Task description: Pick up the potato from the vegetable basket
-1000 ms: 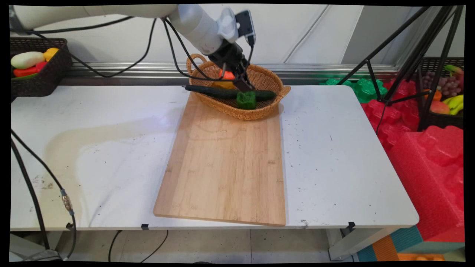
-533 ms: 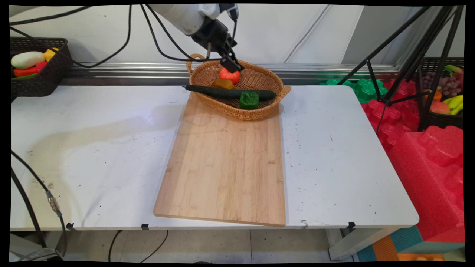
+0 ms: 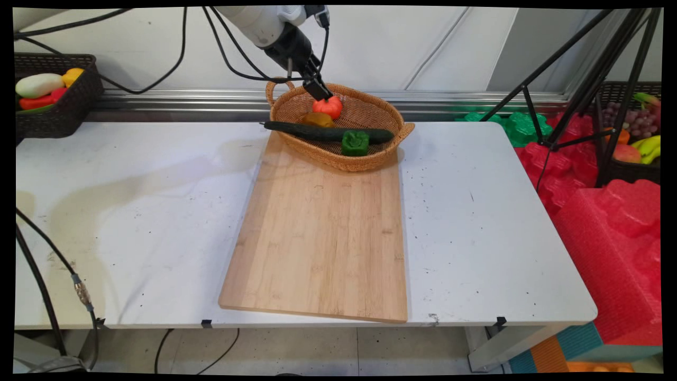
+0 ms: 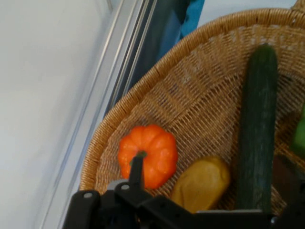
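A woven wicker basket (image 3: 370, 114) stands at the far end of a wooden cutting board (image 3: 322, 227). In it lie a small orange pumpkin (image 3: 328, 107), a yellow-brown vegetable (image 3: 317, 119), a long dark cucumber (image 3: 317, 130) and a green pepper (image 3: 354, 143). My gripper (image 3: 319, 91) hangs above the basket's back left rim, just over the pumpkin, open and holding nothing. In the hand view the pumpkin (image 4: 148, 155) sits behind one fingertip (image 4: 137, 167), with the yellow-brown vegetable (image 4: 202, 183) and the cucumber (image 4: 258, 124) to its right.
A dark basket (image 3: 58, 111) of vegetables sits at the table's far left corner. Black tripod legs (image 3: 582, 79), red foam (image 3: 608, 222) and a fruit basket (image 3: 634, 132) stand off the table's right side. Black cables (image 3: 47, 275) hang at the left.
My gripper has risen a little from above the green pepper and cucumber, and moved back and left to over the pumpkin. The vegetables stay in place.
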